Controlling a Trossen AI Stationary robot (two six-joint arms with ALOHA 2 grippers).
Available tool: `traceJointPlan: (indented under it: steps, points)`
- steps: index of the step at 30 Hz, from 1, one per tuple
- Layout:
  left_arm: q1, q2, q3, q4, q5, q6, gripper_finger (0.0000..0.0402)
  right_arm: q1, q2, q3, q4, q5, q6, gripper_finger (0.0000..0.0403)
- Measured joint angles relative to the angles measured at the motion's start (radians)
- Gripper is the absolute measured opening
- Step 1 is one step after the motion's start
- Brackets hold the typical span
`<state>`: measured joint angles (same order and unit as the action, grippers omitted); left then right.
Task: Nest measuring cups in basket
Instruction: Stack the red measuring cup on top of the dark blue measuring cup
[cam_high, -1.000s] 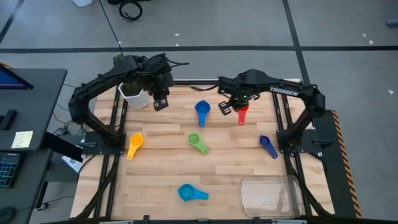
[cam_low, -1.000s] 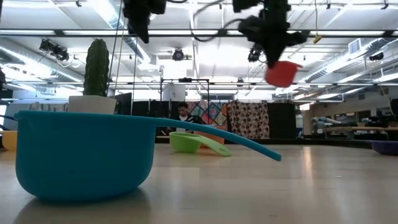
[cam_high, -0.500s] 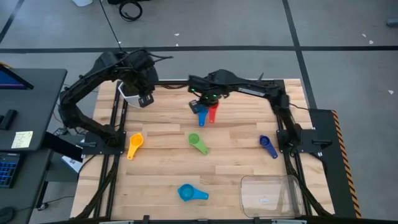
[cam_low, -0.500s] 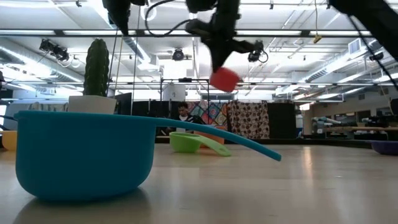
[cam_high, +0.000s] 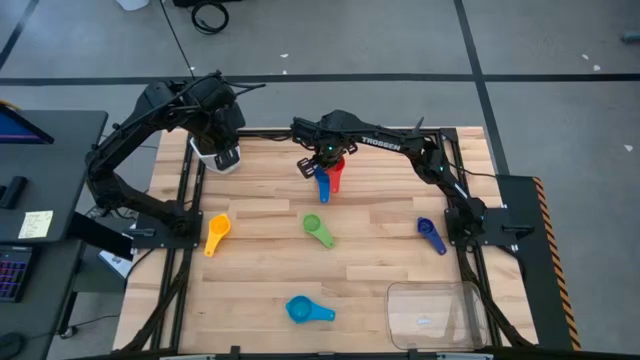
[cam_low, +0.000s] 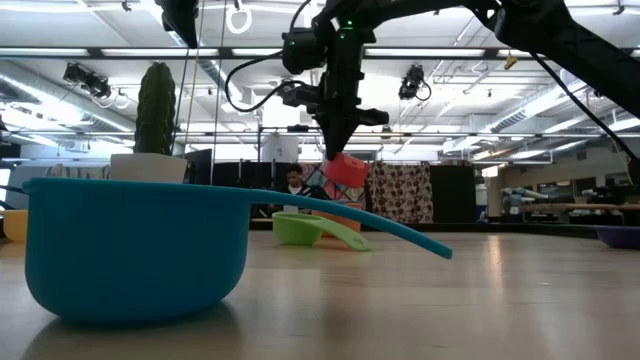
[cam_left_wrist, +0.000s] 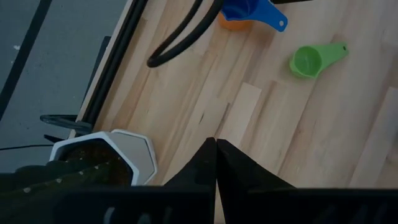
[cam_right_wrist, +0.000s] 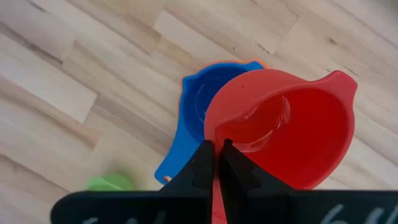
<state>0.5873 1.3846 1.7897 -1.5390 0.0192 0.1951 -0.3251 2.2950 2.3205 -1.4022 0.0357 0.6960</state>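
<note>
A wooden table (cam_high: 380, 270) seen from above, with 2 dark robot arms reaching in from the left and right sides.

At the far left, the left gripper (cam_high: 228, 158) hangs over the table's far left corner, above a white pot (cam_high: 205, 152) holding a green cactus (cam_low: 155, 108). Its wrist view shows its 2 fingers pressed together with nothing between them.

Near the left edge lies an orange cup (cam_high: 216, 233). Along the near edge, left of centre, lies a light blue cup (cam_high: 301, 310); it fills the left foreground of the low view.

At the centre lies a green cup (cam_high: 317, 229). Beyond it, toward the far edge, a blue cup (cam_high: 322, 181) sits nested in another orange cup, with a hint of orange showing at its far rim in both wrist views.

The right gripper (cam_high: 322, 163) reaches across from the right side to this spot. It is clamped on the rim of a red cup (cam_high: 335, 176), which hangs bowl-up in the air, above the blue cup and overlapping it.

Toward the right edge lies a dark blue cup (cam_high: 431, 235).

At the near right corner sits the clear basket (cam_high: 398, 312), well apart from every cup.
</note>
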Motion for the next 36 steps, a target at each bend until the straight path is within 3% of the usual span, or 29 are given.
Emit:
traceJointPlan:
  steps: [19, 26, 36]
  points:
    - [0.0, 0.001, 0.0, -0.002, 0.002, -0.008, 0.0009, -0.015, 0.013, -0.007, 0.014, -0.045, -0.048, 0.0013]
    - [0.0, 0.001, 0.0, -0.031, 0.056, 0.007, 0.0009, -0.004, 0.058, -0.007, 0.013, -0.076, -0.053, 0.0013]
    - [0.0, 0.002, 0.0, -0.031, 0.055, 0.01, 0.0009, 0.001, 0.116, -0.008, 0.0, -0.115, -0.072, 0.0013]
